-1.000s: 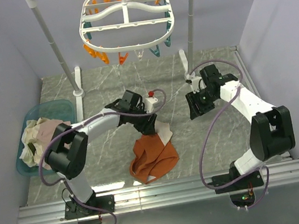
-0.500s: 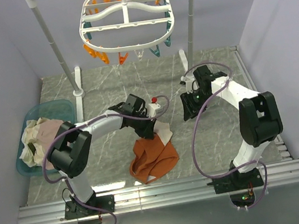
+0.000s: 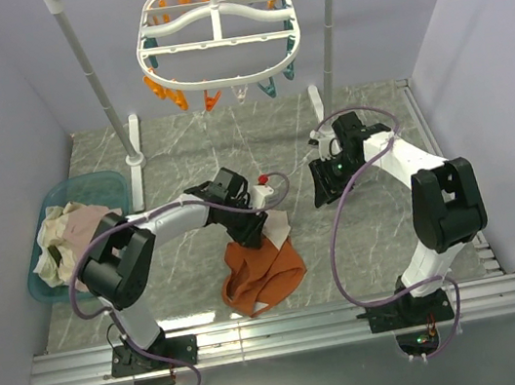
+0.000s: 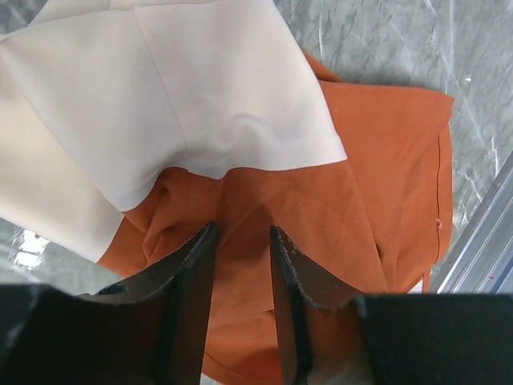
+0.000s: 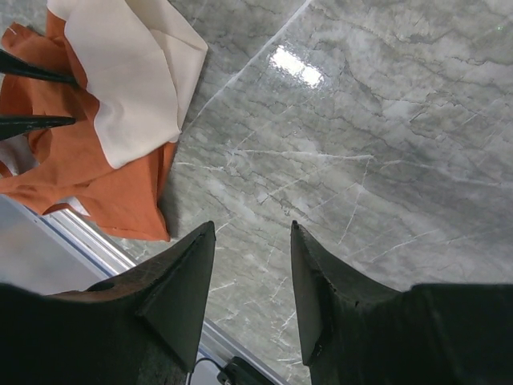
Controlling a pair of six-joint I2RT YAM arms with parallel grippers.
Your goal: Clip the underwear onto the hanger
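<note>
rail [image 3: 281, 332] of bare metal lines the near edge, just this side of the underwear [image 3: 262, 276], which lies crumpled on the marble table [image 3: 383, 231], rust cloth up and its beige band [image 4: 200, 96] folded over the far end. the left gripper [image 4: 242, 233] stands over the underwear's far part with its jaws only narrowly parted, tips aimed at the orange cloth below the band. i'd guess it is hunting an edge to pinch, and i see nothing caught between them. right of the underwear the right gripper [image 5: 252, 228] hangs over bare marble, about half spread and holding nothing, likely waiting to help. left of the underwear a teal tub [image 3: 88, 186] of pale clothes [image 3: 62, 235] sits partly under the left arm's elbow. far beyond and above the underwear, the hanger [image 3: 217, 21] dangles its orange clothespins [image 3: 161, 90] over the table.
</note>
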